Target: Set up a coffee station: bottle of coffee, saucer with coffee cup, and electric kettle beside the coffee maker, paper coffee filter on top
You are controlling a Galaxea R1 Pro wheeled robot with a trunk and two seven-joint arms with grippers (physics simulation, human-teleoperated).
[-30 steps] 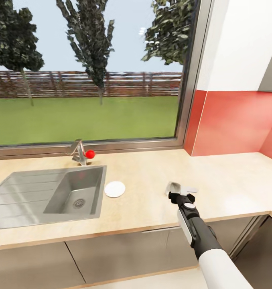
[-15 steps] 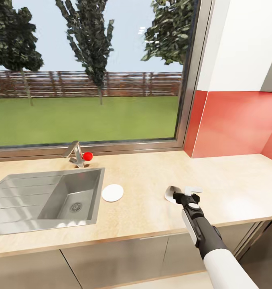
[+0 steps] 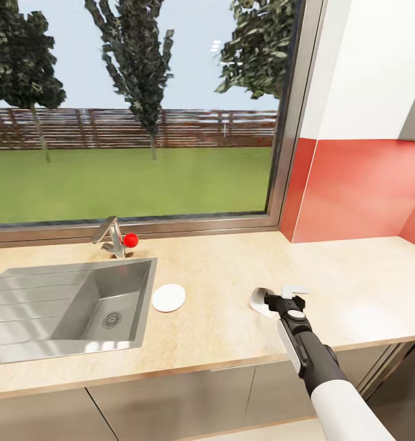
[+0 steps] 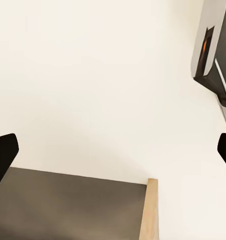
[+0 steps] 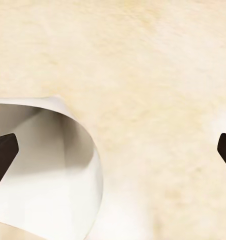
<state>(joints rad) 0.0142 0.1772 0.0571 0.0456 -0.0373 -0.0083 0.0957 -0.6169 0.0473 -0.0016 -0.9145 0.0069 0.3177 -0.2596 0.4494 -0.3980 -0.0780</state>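
The white cone-shaped paper coffee filter (image 3: 261, 298) lies on its side on the light beige speckled wood-look counter (image 3: 354, 288), just ahead of the right pincer (image 3: 285, 294). From the head it shows as a thin curled paper shell; I cannot tell which way its long axis runs. In the right wrist view the filter (image 5: 48, 165) is a smooth, curved white sheet beside one dark fingertip (image 5: 3, 152), while the other fingertip sits far across the frame, so the right pincer is spread and holds nothing. The small round flat white saucer (image 3: 168, 297) rests flat on the counter just beside the brushed steel sink (image 3: 24, 306), well apart from the filter.

Against the frame half a second ago, the whole scene has shifted slightly left, so the camera has moved; filter and pincer keep the same relation.

In the left wrist view the left pincer (image 4: 113, 152) is spread wide over a plain white surface and a dark panel.
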